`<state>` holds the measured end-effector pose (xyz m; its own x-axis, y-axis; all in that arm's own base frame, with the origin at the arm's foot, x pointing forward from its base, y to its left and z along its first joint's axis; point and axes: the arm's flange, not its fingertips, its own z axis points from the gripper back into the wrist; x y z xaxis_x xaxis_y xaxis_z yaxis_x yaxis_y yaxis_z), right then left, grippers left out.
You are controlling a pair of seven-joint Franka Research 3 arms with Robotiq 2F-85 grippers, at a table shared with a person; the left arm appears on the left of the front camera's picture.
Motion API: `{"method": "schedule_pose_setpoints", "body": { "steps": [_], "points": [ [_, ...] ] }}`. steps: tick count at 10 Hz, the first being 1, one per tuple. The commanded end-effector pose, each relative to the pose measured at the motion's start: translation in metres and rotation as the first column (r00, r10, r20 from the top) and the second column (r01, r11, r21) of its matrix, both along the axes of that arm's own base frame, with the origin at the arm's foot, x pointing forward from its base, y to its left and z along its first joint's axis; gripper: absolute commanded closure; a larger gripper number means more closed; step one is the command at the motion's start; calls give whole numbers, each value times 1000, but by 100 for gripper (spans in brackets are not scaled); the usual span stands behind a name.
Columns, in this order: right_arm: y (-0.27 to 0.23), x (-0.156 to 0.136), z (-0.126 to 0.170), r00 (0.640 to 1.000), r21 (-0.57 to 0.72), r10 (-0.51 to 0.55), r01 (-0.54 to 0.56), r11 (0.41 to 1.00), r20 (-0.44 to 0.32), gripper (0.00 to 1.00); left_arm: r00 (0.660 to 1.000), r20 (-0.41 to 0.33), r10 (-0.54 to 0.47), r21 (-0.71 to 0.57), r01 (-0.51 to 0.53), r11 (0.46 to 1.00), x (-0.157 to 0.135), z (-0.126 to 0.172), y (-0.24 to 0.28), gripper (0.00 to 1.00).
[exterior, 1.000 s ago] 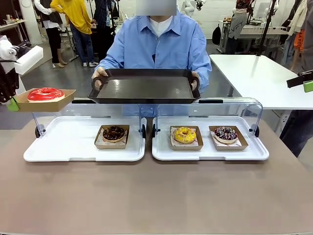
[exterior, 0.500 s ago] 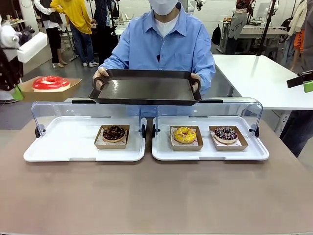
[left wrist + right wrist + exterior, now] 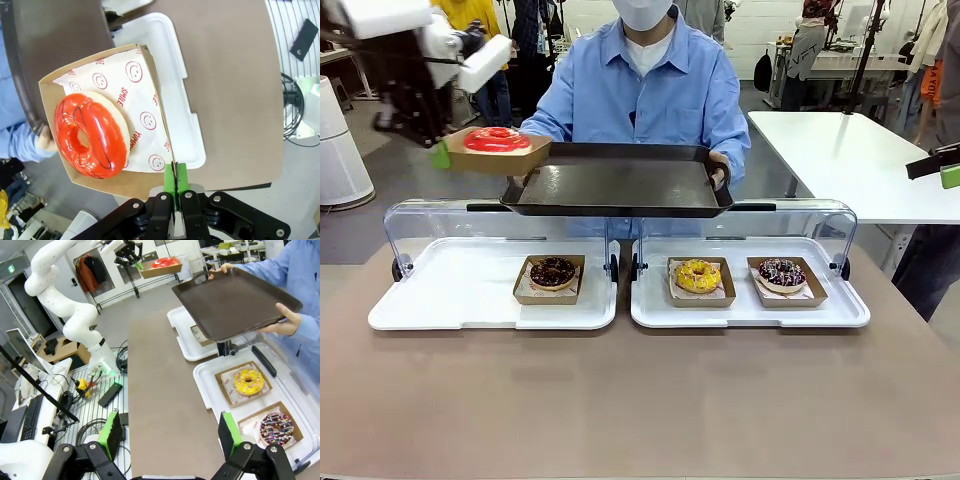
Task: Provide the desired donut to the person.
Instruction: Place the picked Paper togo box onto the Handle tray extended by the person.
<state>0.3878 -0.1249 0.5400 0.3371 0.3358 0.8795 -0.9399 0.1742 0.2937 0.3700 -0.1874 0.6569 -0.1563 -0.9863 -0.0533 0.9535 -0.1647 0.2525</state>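
Front view across a brown table (image 3: 640,400): at about ten o'clock, the left gripper (image 3: 440,153) holds a cardboard tray (image 3: 500,160) in the air, with a glossy red donut (image 3: 497,138) lying in it. The left wrist view shows the two green-padded fingers pressed together on the thin cardboard wall at six o'clock. The donut rests there on a paper liner (image 3: 145,120) printed with smiley faces. The cardboard tray hangs just beside the nine o'clock end of a dark serving tray (image 3: 620,185) and does not rest on it. A person (image 3: 640,90) in a light-blue shirt stands at twelve o'clock at the far side and holds the serving tray level by both end handles, one hand (image 3: 718,170) at its three o'clock end. Below it, under raised clear covers (image 3: 420,215), two white trays (image 3: 470,300) sit side by side on the table. The tray toward nine o'clock holds a chocolate donut (image 3: 552,271). The tray toward three o'clock holds a yellow donut (image 3: 697,275) and a sprinkled donut (image 3: 781,272), each in its own cardboard tray. In the right wrist view, the right gripper (image 3: 170,432) is at six o'clock, fingers wide apart and holding nothing, well away from the donuts.
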Motion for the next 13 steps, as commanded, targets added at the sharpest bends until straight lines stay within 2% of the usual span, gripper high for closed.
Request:
{"method": "schedule_pose_setpoints", "body": {
  "steps": [1, 3, 6, 8, 10, 13],
  "points": [
    [0, 0, 0, 1000, 7, 3, -3, 1000, 1, 0, 1000, -11, 13, -25, -13, 1000, 31, 13, -25, 99],
    [0, 0, 0, 1000, 7, 3, -3, 1000, 1, 0, 999, 12, 43, -25, -42, 999, 57, 3, -49, 99],
    [0, 0, 0, 1000, 7, 3, -3, 1000, 1, 0, 996, -32, 81, -64, -83, 995, 113, -17, -69, 99],
    [0, 0, 0, 1000, 7, 3, -3, 1000, 1, 0, 993, -34, 114, -83, -116, 990, 128, -34, -70, 99],
    [0, 0, 0, 1000, 7, 3, -3, 1000, 1, 0, 995, -45, 93, -90, -97, 991, 145, -42, -70, 99],
    [0, 0, 0, 1000, 7, 3, -3, 1000, 1, 0, 992, -53, 118, -83, -122, 989, 156, -61, -62, 99]
  ]
}}
